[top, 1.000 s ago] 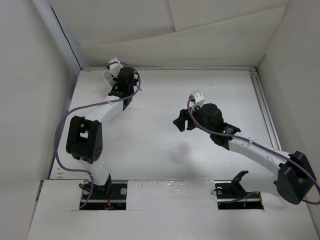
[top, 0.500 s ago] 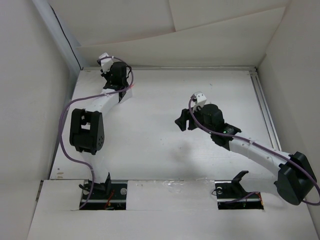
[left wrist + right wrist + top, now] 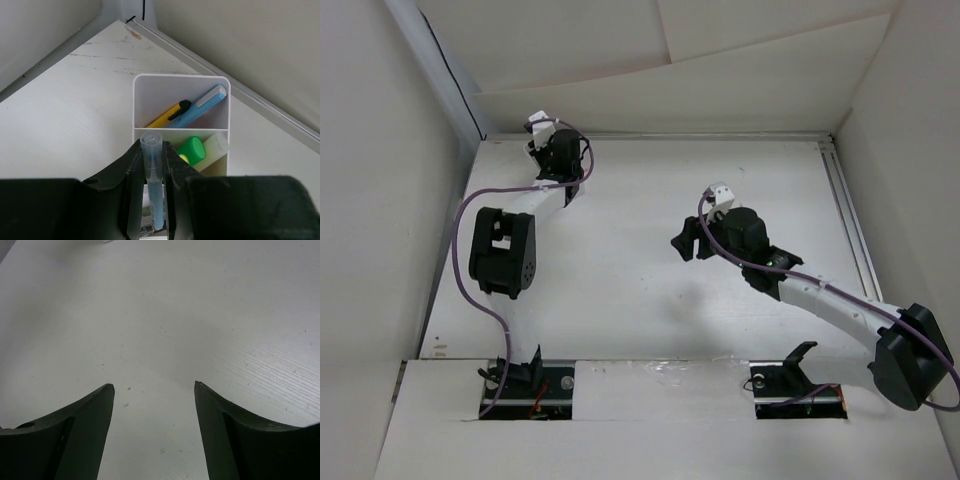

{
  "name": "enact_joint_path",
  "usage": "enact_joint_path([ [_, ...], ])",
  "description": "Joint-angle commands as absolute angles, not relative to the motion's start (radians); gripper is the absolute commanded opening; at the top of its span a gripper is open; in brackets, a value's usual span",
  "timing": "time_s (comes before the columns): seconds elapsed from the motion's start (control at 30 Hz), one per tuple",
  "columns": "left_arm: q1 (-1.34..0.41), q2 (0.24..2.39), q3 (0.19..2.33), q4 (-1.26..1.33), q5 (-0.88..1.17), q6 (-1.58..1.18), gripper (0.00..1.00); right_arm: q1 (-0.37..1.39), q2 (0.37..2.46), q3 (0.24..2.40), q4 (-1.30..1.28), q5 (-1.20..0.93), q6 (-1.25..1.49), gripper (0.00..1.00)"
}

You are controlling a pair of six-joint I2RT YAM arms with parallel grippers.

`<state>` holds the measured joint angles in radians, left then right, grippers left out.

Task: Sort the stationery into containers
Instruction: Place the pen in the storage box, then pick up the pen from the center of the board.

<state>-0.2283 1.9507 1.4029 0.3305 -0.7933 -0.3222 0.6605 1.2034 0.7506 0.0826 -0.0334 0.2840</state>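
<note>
Left hand point(image 3: 152, 148): closed tight on a pen point(image 3: 154, 192), pinched between both dark fingers point(image 3: 131, 175).
Pen: pale blue barrel with a clear cap; cap end up, other end pointed down toward the tray point(image 3: 161, 94); lengthwise along the grip, in line with the tray's long side.
Tray: white, thin-walled, with rounded corners, on the surface point(image 3: 65, 115) in the far left corner, just below and ahead of the left hand; near end hidden behind the fingers.
Far compartment: a yellow cutter point(image 3: 164, 118) with a black slider and a light blue cutter point(image 3: 204, 104), side by side, both leaning diagonally with upper ends toward the right wall.
Middle compartment: a green-capped marker point(image 3: 191, 148) beside a pale tube point(image 3: 216, 144), touching each other, tube against the right wall.
Nearest compartment: mostly covered by the hand, contents impossible to tell.
Behind the tray: a grey rail point(image 3: 260, 102) along the edge of the surface, then a plain wall point(image 3: 240, 40).
Right hand point(image 3: 152, 386): wide open, nothing between the fingers point(image 3: 82, 432), hanging over bare white surface point(image 3: 165, 315) near the middle, well apart from the tray.
Right hand in the overhead view point(image 3: 682, 243): pointing left, arm stretched in from the near right corner.
</note>
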Motion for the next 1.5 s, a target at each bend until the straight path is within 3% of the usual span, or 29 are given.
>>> enact_joint_path([
  [0.0,-0.229,1.937,1.405,0.413,-0.825,-0.296,0.00,0.655,1.181,0.750,0.133,-0.012,0.288,0.71],
  [0.17,-0.238,1.957,1.396,0.413,-0.807,-0.308,0.03,0.655,1.190,0.750,0.133,-0.021,0.288,0.71],
  [0.47,-0.261,1.916,1.374,0.402,-0.778,-0.348,0.54,0.646,1.181,0.741,0.133,0.026,0.288,0.78],
  [0.6,-0.270,1.827,1.384,0.382,-0.736,-0.376,0.53,0.646,1.161,0.730,0.133,0.104,0.310,0.76],
  [0.73,-0.279,1.667,1.347,0.348,-0.640,-0.471,0.47,0.615,1.134,0.707,0.095,0.299,0.340,0.48],
  [0.77,-0.279,1.625,1.323,0.359,-0.614,-0.500,0.47,0.598,1.134,0.707,0.040,0.328,0.380,0.23],
  [0.83,-0.296,1.498,1.213,0.421,-0.533,-0.575,0.47,0.531,1.160,0.727,-0.036,0.393,0.435,0.00],
  [1.03,-0.492,1.301,0.959,0.520,-0.480,-0.637,0.47,0.342,1.294,0.756,-0.078,0.319,0.459,0.03],
  [1.1,-0.591,1.269,0.858,0.556,-0.480,-0.659,0.46,0.321,1.366,0.790,-0.087,0.319,0.459,0.18],
  [1.13,-0.616,1.269,0.830,0.557,-0.468,-0.660,0.46,0.307,1.390,0.802,-0.103,0.304,0.459,0.31],
  [1.23,-0.646,1.256,0.740,0.580,-0.372,-0.686,0.44,0.273,1.471,0.862,-0.115,0.252,0.450,0.42],
  [1.47,-0.646,1.174,0.615,0.609,-0.174,-0.670,0.44,0.241,1.620,0.976,-0.159,0.242,0.462,0.43],
])
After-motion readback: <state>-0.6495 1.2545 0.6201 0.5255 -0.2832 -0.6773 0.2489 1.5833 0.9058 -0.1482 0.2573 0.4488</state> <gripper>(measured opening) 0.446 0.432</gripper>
